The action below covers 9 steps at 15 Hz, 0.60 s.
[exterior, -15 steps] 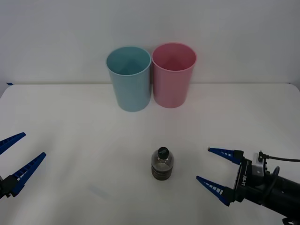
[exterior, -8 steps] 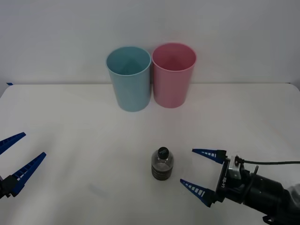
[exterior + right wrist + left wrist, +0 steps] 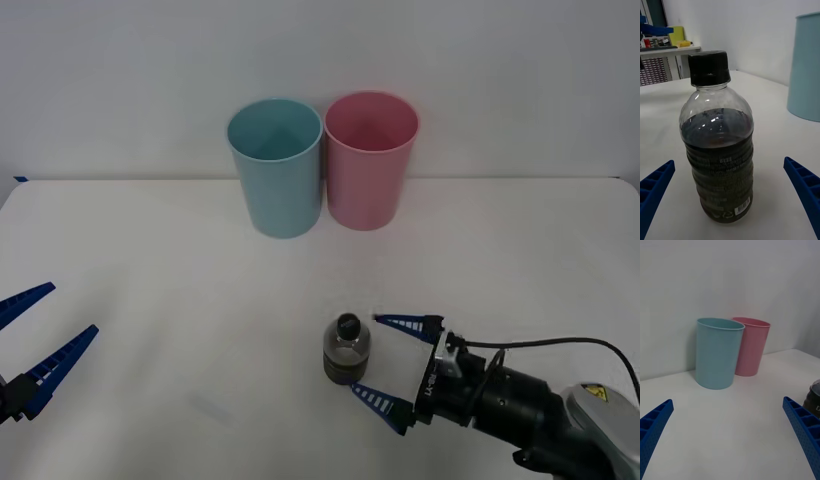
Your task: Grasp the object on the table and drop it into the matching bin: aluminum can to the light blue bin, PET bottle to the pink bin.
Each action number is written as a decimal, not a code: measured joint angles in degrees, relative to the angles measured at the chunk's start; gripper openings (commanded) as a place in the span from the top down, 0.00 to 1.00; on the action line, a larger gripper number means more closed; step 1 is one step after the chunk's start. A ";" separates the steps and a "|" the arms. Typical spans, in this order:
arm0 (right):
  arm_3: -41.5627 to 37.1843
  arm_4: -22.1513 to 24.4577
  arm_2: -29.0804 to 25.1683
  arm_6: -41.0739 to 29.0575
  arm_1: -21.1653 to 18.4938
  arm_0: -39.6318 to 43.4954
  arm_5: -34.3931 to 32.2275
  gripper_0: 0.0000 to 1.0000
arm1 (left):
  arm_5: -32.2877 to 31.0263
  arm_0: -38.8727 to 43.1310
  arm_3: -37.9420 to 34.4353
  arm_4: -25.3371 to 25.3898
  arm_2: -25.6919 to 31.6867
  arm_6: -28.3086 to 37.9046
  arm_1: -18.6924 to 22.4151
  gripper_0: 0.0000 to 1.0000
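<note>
Since the earlier frames my right gripper had slid in from the lower right of the front view toward the middle, while nothing else on the table had shifted. The PET bottle stood upright just below the centre of that frame, black cap up, dark liquid filling most of it. My right fingers were spread wide, one blue fingertip just beside the bottle's shoulder and the other just below and right of its base; neither looked to be touching it, and the bottle sat at the mouth of the gap rather than deep between them. In my right wrist view the bottle stood dead centre, with a blue finger at each lower corner well clear of its sides.

Beyond it, at the upper middle of the front view, the pink bin and the light blue bin stood side by side near the far edge of the white table, the pink one to the right, their rims nearly touching. My left gripper waited at the lower left edge, fingers apart, well away from the bottle.
</note>
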 measured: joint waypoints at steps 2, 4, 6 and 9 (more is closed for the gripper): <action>0.00 0.72 1.03 0.33 0.90 -0.55 1.97 0.00 | 0.00 0.00 0.00 0.00 0.00 0.00 0.00 0.00; 0.00 0.54 2.83 0.53 0.98 -1.26 3.81 0.00 | 0.00 0.00 0.00 0.00 0.00 0.00 0.00 0.00; 0.00 0.38 3.60 0.70 1.20 -1.50 4.68 0.00 | 0.00 0.00 0.00 0.00 0.00 0.00 0.00 0.00; 0.00 0.36 4.00 0.88 1.23 -1.64 5.43 0.00 | 0.00 0.00 0.00 0.00 0.00 0.00 0.00 0.00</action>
